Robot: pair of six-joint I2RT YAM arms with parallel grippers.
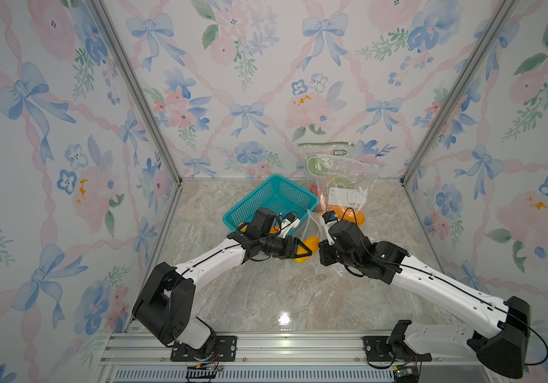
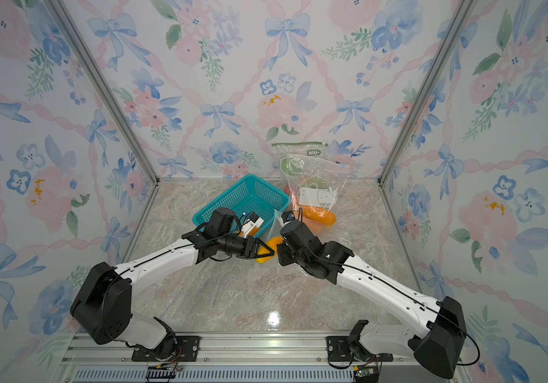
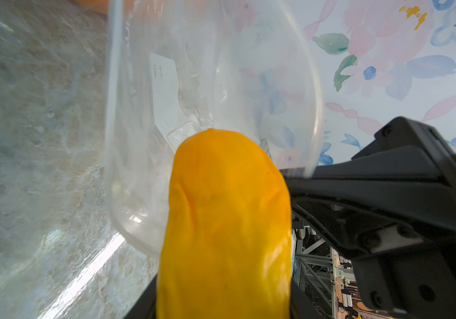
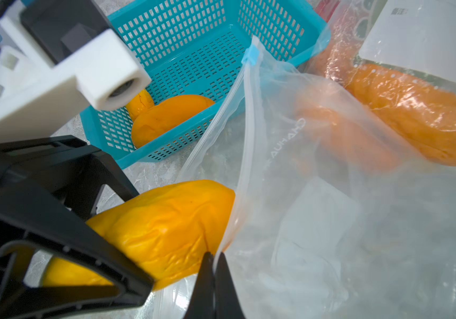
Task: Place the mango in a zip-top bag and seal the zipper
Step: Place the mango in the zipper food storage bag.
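My left gripper (image 1: pixel 309 252) is shut on a yellow mango (image 1: pixel 305 256), holding it lengthwise well above the marble table. In the left wrist view the mango (image 3: pixel 227 221) points into the wide-open mouth of a clear zip-top bag (image 3: pixel 207 82). My right gripper (image 4: pixel 214 256) is shut on the bag's rim, holding that side up. In the right wrist view the mango's end (image 4: pixel 171 226) touches the bag (image 4: pixel 318 221) at the rim beside my right fingertips. The blue zipper slider (image 4: pixel 251 55) sits at the far end of the rim. The bag's lower part lies crumpled on the table.
A teal mesh basket (image 1: pixel 286 192) stands just behind the left wrist, with two more mangoes (image 4: pixel 166 118) in it. Filled zip bags (image 1: pixel 342 179) lean on the back wall at right, with orange fruit in a bag (image 4: pixel 414 124) lying in front of them.
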